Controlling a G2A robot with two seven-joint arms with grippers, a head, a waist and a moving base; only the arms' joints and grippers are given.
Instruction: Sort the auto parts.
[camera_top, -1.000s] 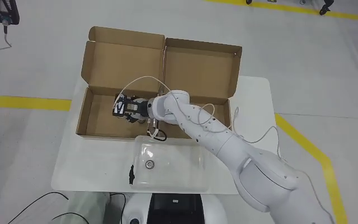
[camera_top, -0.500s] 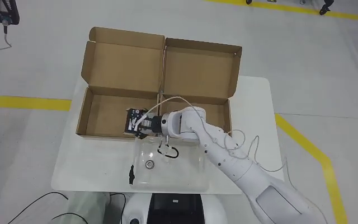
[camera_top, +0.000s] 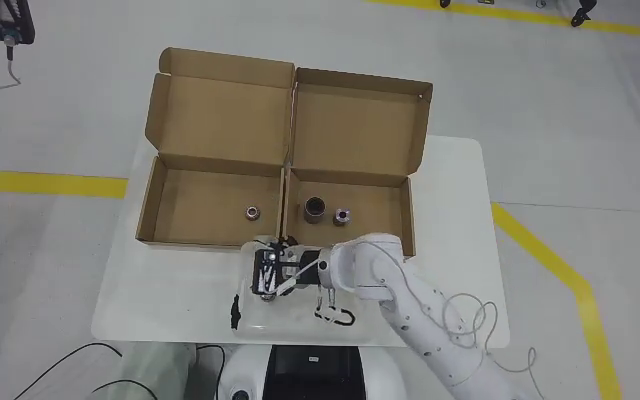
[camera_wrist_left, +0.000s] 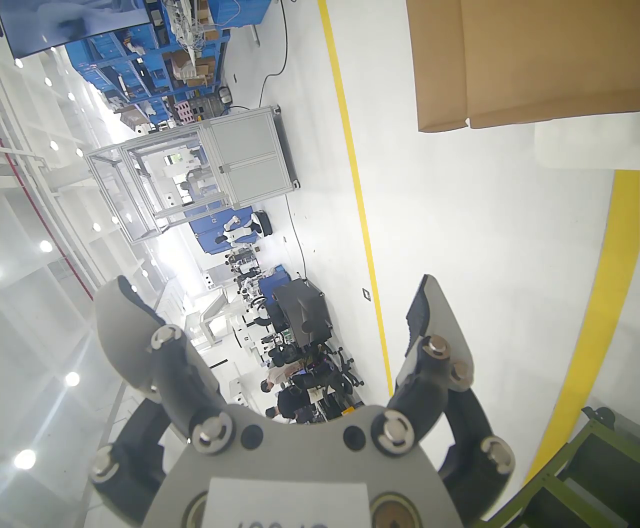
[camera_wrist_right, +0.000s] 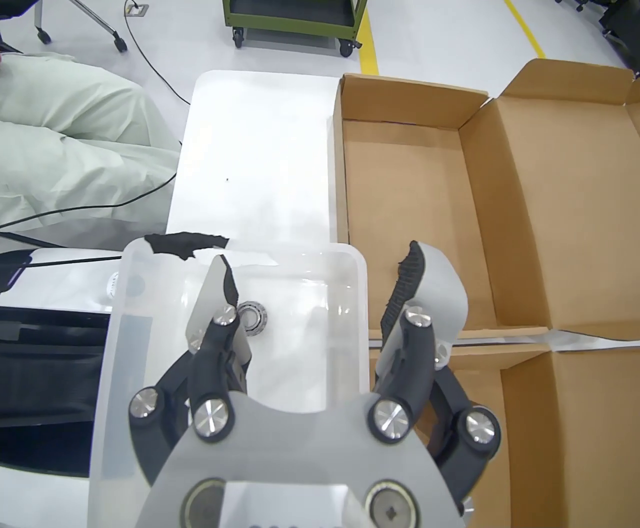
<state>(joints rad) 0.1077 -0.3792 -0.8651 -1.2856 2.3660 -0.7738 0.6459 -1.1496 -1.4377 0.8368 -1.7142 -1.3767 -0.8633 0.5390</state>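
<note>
My right claw (camera_wrist_right: 320, 267) hangs with its fingers spread and nothing between them, low over the clear plastic bin (camera_wrist_right: 361, 280) that sits at the near edge of the white worktop (camera_wrist_right: 250, 150). In the top view the same claw (camera_top: 265, 272) lies over the left part of that bin (camera_top: 244, 262). One metal bearing ring (camera_wrist_right: 252, 316) lies flat on the bin floor, and in my wrist view it shows just beside one of my fingertips (camera_wrist_right: 227, 280); I cannot tell whether they touch. A scrap of black material (camera_wrist_right: 182, 242) clings to the bin's rim. Beyond the bin stand two open cardboard boxes, side by side and touching, lids folded back. The left box (camera_top: 195, 205) holds one small round part (camera_top: 252, 212) near its right wall. The right box (camera_top: 385, 208) holds a brown cylindrical part (camera_top: 317, 208) standing upright and a small silvery part (camera_top: 344, 214) just beside it. My left claw (camera_wrist_left: 272, 300) is spread wide and empty, raised off the worktop and pointed out towards the room, with a cardboard box flap (camera_wrist_left: 525, 60) beyond it.
</note>
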